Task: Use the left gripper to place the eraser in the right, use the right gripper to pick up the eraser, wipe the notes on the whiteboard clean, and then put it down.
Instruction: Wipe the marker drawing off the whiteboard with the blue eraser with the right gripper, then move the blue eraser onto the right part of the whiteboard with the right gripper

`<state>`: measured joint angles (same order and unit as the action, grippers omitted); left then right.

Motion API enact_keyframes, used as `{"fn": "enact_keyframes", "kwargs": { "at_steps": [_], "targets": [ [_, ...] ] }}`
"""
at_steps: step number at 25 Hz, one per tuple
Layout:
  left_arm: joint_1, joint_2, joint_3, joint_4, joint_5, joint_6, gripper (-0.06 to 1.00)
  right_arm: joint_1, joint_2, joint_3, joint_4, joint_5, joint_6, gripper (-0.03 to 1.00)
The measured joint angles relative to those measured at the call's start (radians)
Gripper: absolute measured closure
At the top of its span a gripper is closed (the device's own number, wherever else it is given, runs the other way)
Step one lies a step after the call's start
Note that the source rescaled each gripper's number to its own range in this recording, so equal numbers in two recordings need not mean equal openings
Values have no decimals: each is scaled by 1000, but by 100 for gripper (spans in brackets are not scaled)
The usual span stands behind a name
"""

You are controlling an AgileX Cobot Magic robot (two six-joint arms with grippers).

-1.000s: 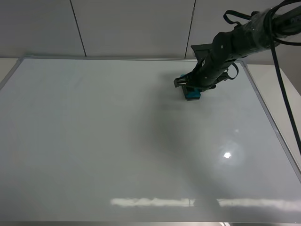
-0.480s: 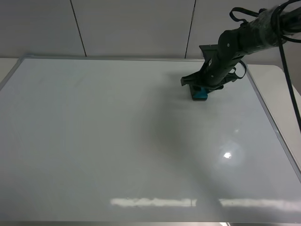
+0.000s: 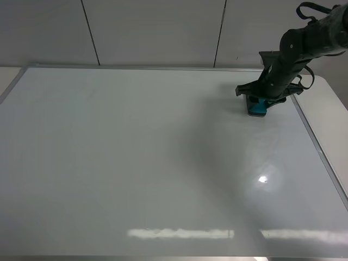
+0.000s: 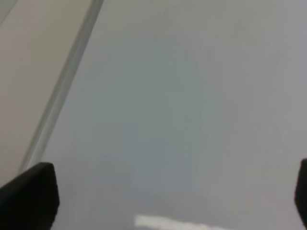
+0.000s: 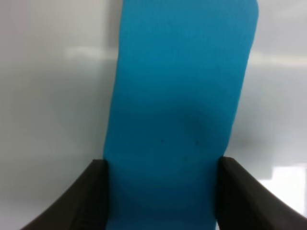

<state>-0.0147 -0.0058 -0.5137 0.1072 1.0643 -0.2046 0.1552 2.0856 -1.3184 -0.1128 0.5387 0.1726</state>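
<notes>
Sliding right since before, the right gripper (image 3: 260, 101) squeezes the blue eraser (image 3: 256, 106) near the whiteboard (image 3: 136, 163) frame, while the left gripper (image 4: 163, 201) stays wide open.

- A pale panelled wall (image 3: 152, 32) stands behind, with two thin dark vertical seams (image 3: 90, 32).
- A beige table (image 3: 331, 117) shows at the right edge.

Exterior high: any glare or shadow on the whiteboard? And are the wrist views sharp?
Exterior high: the whiteboard shows a small bright glare spot, a reflected light strip along its near edge, and a soft dark shadow at centre. Right wrist: the eraser fills the frame, soft-edged. Left wrist: blurred, near-featureless board, claw fingertips at the corners.
</notes>
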Motion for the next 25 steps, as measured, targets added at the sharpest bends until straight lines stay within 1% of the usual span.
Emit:
{"fn": "enact_keyframes", "kwargs": {
  "at_steps": [2,5,6,11,13,16,19,25],
  "targets": [
    [0,0,0,0,0,0,-6,3,-24,9,-10,23,-33,94],
    [0,0,0,0,0,0,-6,25,-79,31,-26,100,-75,94],
    [0,0,0,0,0,0,-6,40,-97,34,-26,122,-79,94],
    [0,0,0,0,0,0,-6,138,-236,34,-26,151,-91,94],
    [0,0,0,0,0,0,-6,174,-272,35,-27,192,-92,94],
    [0,0,0,0,0,0,-6,235,-311,87,-26,211,-86,94],
    [0,0,0,0,0,0,-6,298,-354,195,-26,201,-33,94],
    [0,0,0,0,0,0,-6,428,-455,471,-14,65,115,94]
  ]
}}
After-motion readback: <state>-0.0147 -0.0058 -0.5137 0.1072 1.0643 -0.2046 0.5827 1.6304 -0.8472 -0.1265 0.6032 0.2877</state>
